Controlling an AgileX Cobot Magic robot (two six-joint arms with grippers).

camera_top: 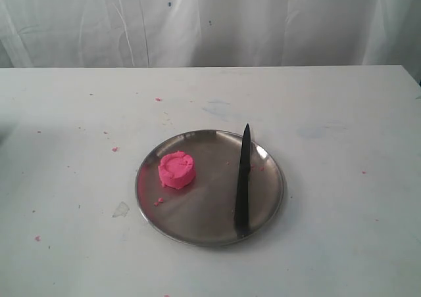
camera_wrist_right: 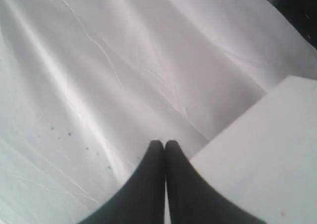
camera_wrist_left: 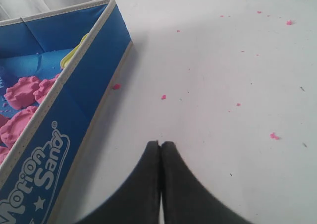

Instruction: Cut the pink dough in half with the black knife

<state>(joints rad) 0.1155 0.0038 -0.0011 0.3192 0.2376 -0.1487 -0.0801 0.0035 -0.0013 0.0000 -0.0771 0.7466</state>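
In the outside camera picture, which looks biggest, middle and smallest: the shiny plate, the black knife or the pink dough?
1. Steel plate, widest by far.
2. Black knife, nearly as long as the plate is deep.
3. Pink dough, a small puck.

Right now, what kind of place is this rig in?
Likely a lab tabletop set up for play-dough tests: a plain white table against a white draped cloth backdrop, a round steel plate and a blue Motion Sand box.

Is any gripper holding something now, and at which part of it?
Nothing is held. The left gripper and right gripper are both shut and empty; the black knife lies on the steel plate.
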